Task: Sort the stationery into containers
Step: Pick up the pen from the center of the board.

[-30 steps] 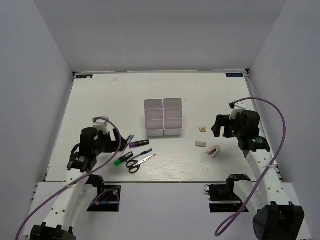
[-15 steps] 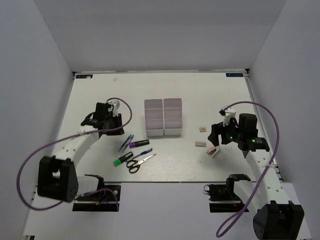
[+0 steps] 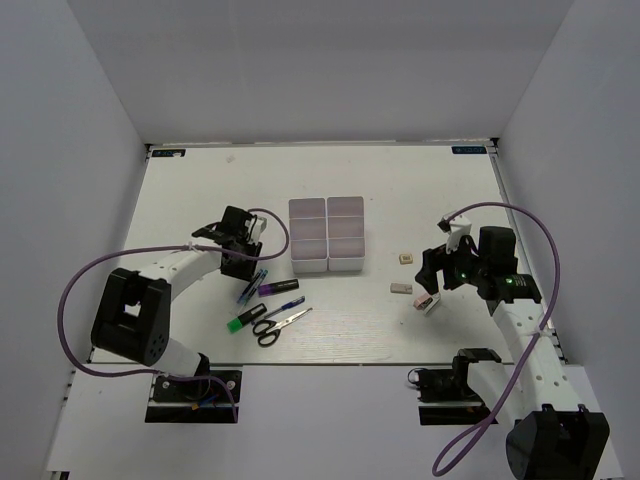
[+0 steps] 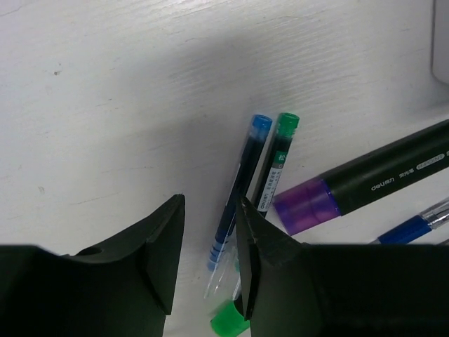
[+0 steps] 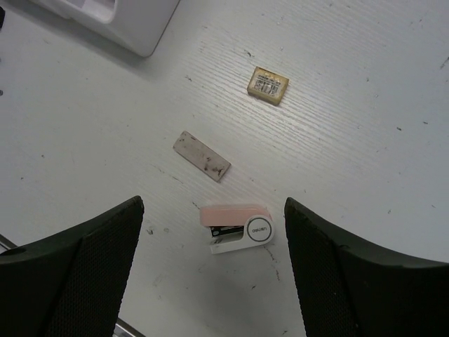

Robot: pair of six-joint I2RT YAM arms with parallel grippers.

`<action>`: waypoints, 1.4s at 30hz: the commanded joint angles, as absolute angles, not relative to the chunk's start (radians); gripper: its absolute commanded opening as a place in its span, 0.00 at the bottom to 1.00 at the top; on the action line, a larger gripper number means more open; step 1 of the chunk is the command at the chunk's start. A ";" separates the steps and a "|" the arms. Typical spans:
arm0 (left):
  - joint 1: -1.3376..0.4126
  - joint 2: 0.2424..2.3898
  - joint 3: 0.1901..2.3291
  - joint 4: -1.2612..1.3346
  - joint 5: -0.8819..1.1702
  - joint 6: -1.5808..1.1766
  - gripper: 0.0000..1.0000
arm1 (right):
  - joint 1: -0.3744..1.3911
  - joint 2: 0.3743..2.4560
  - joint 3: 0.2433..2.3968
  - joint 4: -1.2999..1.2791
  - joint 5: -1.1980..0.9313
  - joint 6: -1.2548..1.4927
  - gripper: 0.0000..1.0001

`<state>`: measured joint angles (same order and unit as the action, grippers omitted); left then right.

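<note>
Top view: the containers (image 3: 327, 235) stand mid-table (image 3: 200, 190) as a two-by-three block. Near their front-left corner the left gripper (image 3: 243, 266) hangs low, its fingers hidden under the wrist. The purple marker (image 3: 279, 288) lies nearly crosswise, cap to the left. The green marker (image 3: 243, 320) and the scissors (image 3: 272, 326) slant, blades pointing up-right. The right gripper (image 3: 430, 288) is over the pink-white piece (image 3: 428, 302)

Left wrist view: the fingers stand apart, clasping nothing, and straddle the clear tip end of the blue-capped pen (image 4: 238, 196). Its cap points away, and the green-capped pen (image 4: 275, 165) lies parallel against it. The green-capped pen is partly hidden by the right finger

Right wrist view: the jaws are spread wide and hold nothing. The pink-white piece lies on the table between them, long axis left-right, round end to the right. Beyond it the grey eraser (image 5: 202, 156) lies diagonally, with the beige eraser (image 5: 267, 85) farther off
</note>
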<state>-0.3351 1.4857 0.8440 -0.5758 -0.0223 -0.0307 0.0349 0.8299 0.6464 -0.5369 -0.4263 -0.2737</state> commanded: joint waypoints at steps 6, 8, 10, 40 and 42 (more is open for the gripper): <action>-0.360 1.519 0.856 -0.583 -0.054 0.018 0.43 | 0.038 0.815 0.692 -0.557 -0.442 -0.284 0.85; -0.365 1.517 0.851 -0.584 -0.049 0.017 0.42 | 0.037 0.813 0.693 -0.555 -0.437 -0.284 0.85; -0.376 1.523 0.851 -0.584 -0.057 0.018 0.42 | 0.034 0.815 0.692 -0.555 -0.437 -0.284 0.85; -0.425 1.370 1.095 -0.588 -0.036 -0.086 0.00 | 0.038 0.792 0.692 -0.555 -0.448 -0.276 0.24; -0.455 1.367 1.138 -0.513 0.020 -0.113 0.00 | 0.041 0.793 0.686 -0.548 -0.448 -0.275 0.00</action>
